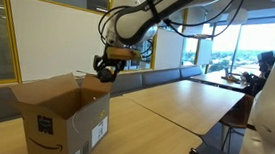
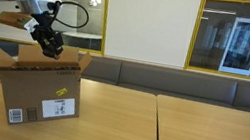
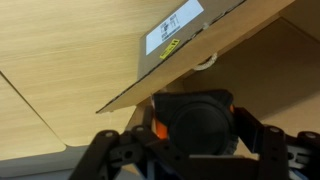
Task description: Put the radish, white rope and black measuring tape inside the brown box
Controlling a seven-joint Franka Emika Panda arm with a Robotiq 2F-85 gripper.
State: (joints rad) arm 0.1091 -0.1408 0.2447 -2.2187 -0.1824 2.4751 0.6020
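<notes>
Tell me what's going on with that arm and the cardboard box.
The robot arm's gripper holds the black measuring tape just above the open top of the brown box, which stands on the wooden table. The tape is not yet inside. In the wrist view a bit of white, probably the white rope, shows inside the box. The radish is not visible in any view.

Pretty clearly an office, the open lounge or meeting-area kind. In one exterior view, long light-wood tables fill everything from 6 to 3 o'clock, with a grey upholstered bench running along the wall behind them. Up at 12 the wall is big white panels in yellow frames, and at 2 o'clock there's a glass-walled room. In an exterior view, tall windows at 2 o'clock look out on trees.
</notes>
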